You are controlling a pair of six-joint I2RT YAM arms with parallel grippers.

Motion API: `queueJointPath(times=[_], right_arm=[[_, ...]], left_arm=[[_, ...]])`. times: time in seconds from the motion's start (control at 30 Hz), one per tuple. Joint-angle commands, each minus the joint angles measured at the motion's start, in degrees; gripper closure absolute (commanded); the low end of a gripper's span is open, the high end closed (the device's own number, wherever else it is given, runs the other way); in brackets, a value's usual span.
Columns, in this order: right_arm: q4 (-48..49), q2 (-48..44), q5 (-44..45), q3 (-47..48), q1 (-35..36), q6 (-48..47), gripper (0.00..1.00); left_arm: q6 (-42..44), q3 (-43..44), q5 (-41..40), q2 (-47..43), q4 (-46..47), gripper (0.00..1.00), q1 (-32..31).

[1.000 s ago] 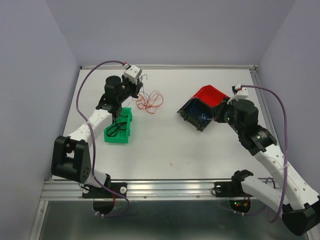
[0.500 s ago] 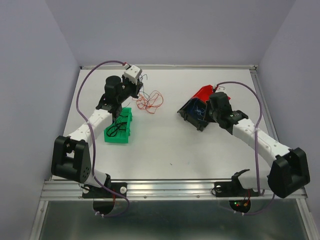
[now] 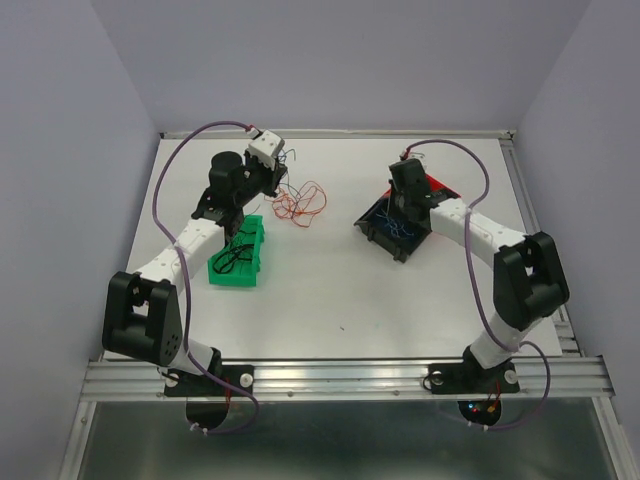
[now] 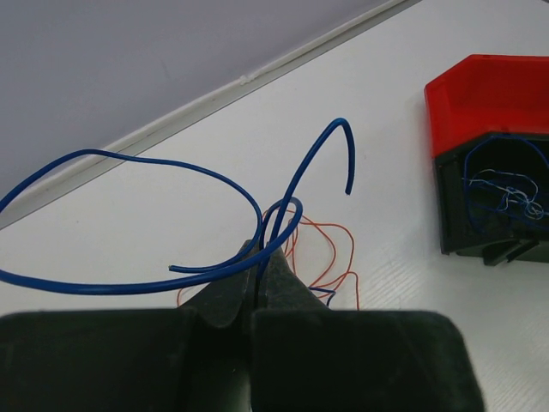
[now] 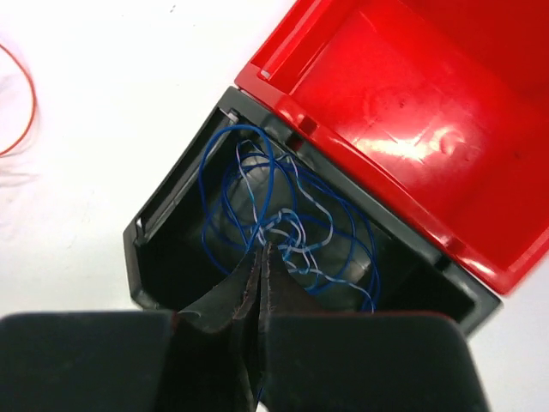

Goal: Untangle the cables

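- Blue cable [image 4: 274,227], curly and thin, was pinched in the clenched jaws of the left gripper [image 4: 257,266]. Its loops rose clear of the surface [image 3: 330,290], and one loop ran off the left edge of the left wrist view.
- From above, that same strand at the left gripper [image 3: 276,165] showed only as a faint dark wisp, its colour hard to tell.
- Red cables [image 3: 300,203] lay in a loose tangle on the surface just beside the left gripper. In the left wrist view, the jaws hid part of the red cables [image 4: 330,249].
- Black cables [image 3: 235,255] sat in the green bin [image 3: 225,275], partly covered by the left arm in the top view.
- The right gripper [image 5: 260,253] hung over the black bin [image 5: 163,257] with its jaws pressed together. Whether a strand was caught between the tips could not be made out.
- More blue cables [image 5: 283,206], mixed with paler strands, lay knotted inside the black bin; single wires could not be separated by eye.
- The red bin [image 5: 412,112] touched the black bin's far side. The right arm covered most of it from above, and the frame edges cut it off in both wrist views.
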Motion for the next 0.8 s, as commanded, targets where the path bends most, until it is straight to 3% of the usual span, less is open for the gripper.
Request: queueJointPath(times=[0.0, 0.27, 0.5, 0.63, 0.67, 0.77], right_arm=[[1.8, 6.0, 0.7, 4.4, -1.0, -0.6, 0.99], [0.6, 15.7, 1.9, 8.1, -1.7, -0.6, 0.99], [-6.3, 22.5, 3.7, 12.5, -1.7, -1.2, 0.98], [-6.7, 19.7, 5.0, 11.5, -1.6, -0.9, 0.81], [-6.8, 17.4, 5.0, 11.1, -1.7, -0.7, 0.68], [-6.7, 12.3, 5.3, 9.7, -1.7, -0.3, 0.63]], left_arm=[[-0.4, -0.1, 1.0, -2.0, 2.3, 1.00, 0.1], [-0.4, 0.1, 1.3, -1.8, 2.1, 1.00, 0.1], [-0.3, 0.2, 1.4, -1.5, 1.9, 1.00, 0.0], [-0.2, 0.3, 1.6, -1.5, 1.9, 1.00, -0.1], [-0.2, 0.3, 1.6, -1.4, 1.9, 1.00, -0.2], [0.0, 0.4, 1.4, -1.6, 1.8, 1.00, -0.4]])
